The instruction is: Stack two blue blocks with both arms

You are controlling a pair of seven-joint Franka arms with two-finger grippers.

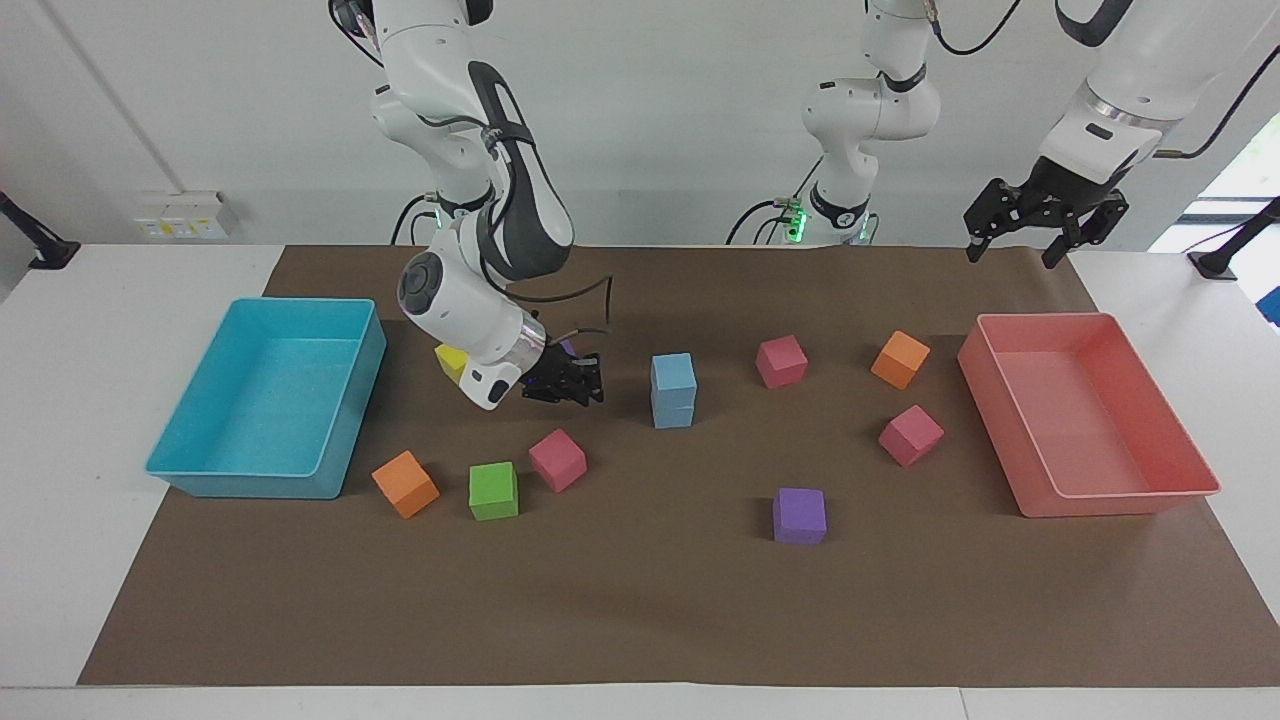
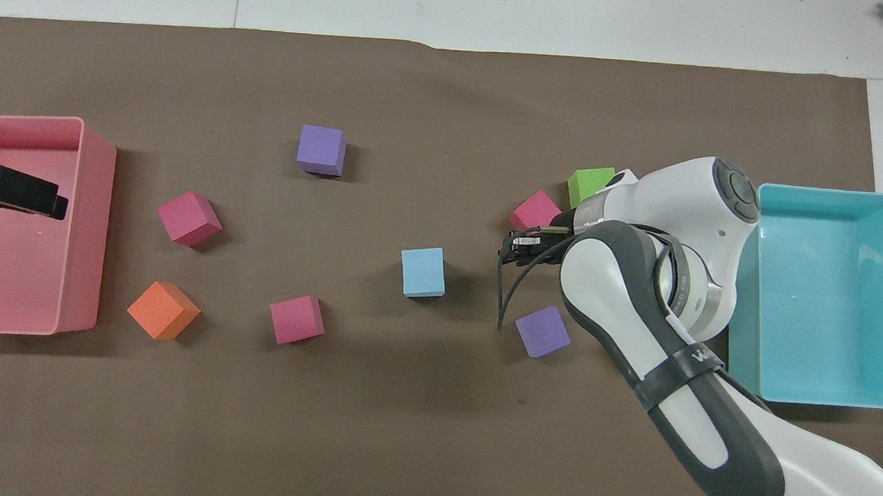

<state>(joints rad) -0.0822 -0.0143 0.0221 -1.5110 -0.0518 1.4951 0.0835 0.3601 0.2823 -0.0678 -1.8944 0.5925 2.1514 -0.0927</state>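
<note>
The two blue blocks stand stacked mid-mat, the upper block (image 1: 673,371) square on the lower block (image 1: 672,411). From overhead only the top block (image 2: 422,271) shows. My right gripper (image 1: 567,386) hangs low over the mat beside the stack, toward the right arm's end, a gap away from it. It holds nothing that I can see. In the overhead view the right gripper (image 2: 516,246) lies between a pink cube and a purple cube. My left gripper (image 1: 1022,245) is raised high and open, holding nothing. From overhead the left gripper (image 2: 31,192) shows over the pink bin.
A turquoise bin (image 1: 362,352) sits at the right arm's end and a pink bin (image 1: 1120,494) at the left arm's end. Scattered cubes: pink (image 1: 781,361) (image 1: 910,435) (image 1: 557,460), orange (image 1: 900,359) (image 1: 405,483), green (image 1: 493,490), purple (image 1: 799,515), yellow (image 1: 452,362).
</note>
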